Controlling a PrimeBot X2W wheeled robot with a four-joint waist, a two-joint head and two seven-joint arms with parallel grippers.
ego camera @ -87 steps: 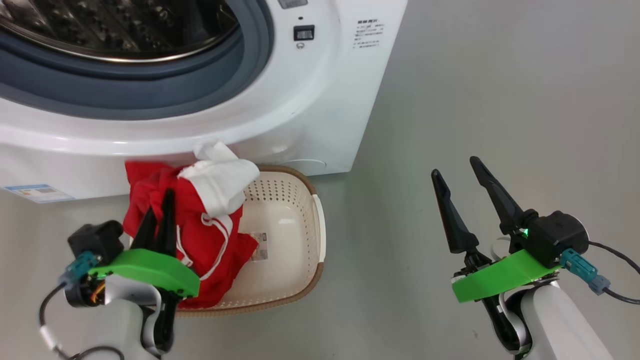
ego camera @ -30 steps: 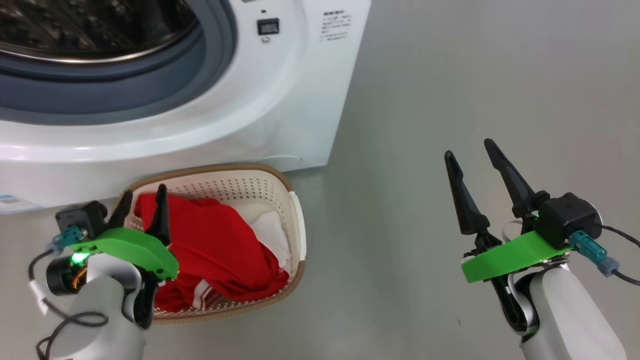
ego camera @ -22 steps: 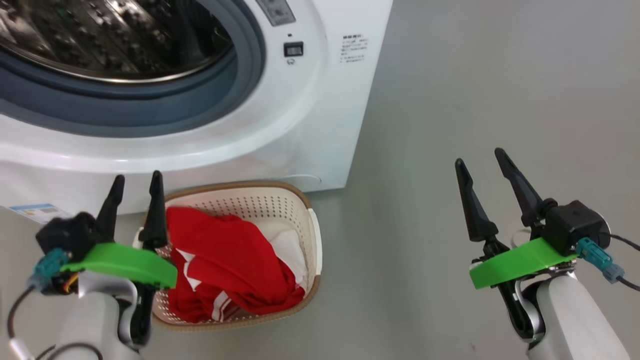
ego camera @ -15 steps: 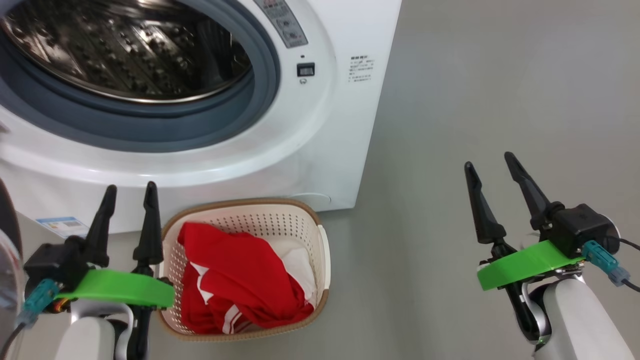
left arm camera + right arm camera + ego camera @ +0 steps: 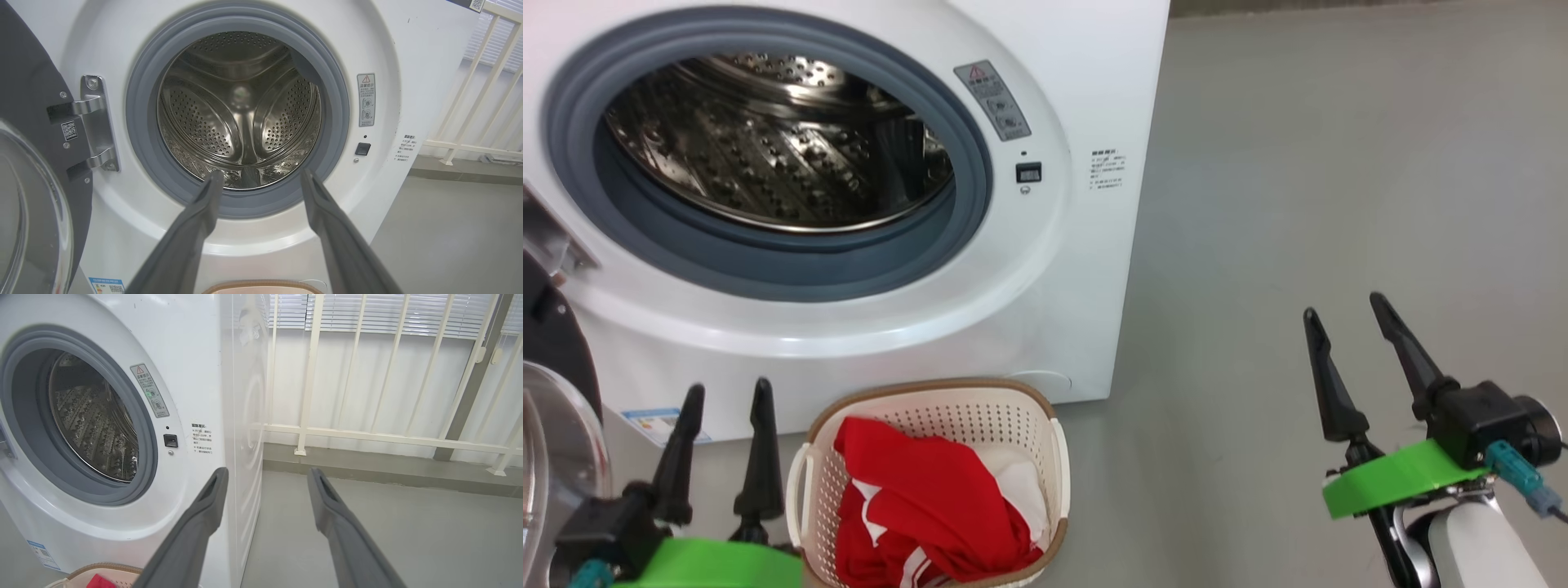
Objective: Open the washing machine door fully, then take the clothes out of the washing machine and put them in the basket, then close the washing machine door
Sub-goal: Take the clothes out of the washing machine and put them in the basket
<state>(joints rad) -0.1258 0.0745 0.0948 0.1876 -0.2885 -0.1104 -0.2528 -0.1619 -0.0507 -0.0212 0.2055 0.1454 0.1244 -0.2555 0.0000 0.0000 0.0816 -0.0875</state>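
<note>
The white washing machine [image 5: 1062,269] stands ahead with a grey ring around its bare steel drum [image 5: 776,163]; the drum [image 5: 241,118] shows no fabric inside. Its door [image 5: 556,408] hangs swung out at the far left; the glass bowl and black rim of the door [image 5: 28,196] fill the left edge of the left wrist view. On the floor in front sits the cream basket [image 5: 1058,457] holding the red and white clothes [image 5: 931,498]. My left gripper [image 5: 727,392] is open and empty, just left of the basket. My right gripper [image 5: 1343,306] is open over bare floor on the right.
Grey floor [image 5: 1339,163] stretches to the right of the machine. A cream railing [image 5: 367,435] and white blinds stand beyond the machine's right side. A blue label [image 5: 658,420] is stuck low on the machine's front.
The red clothes left my left gripper and dropped into the basket; that gripper opened and drew back left. The head camera tilted up, bringing the whole drum opening into view.
</note>
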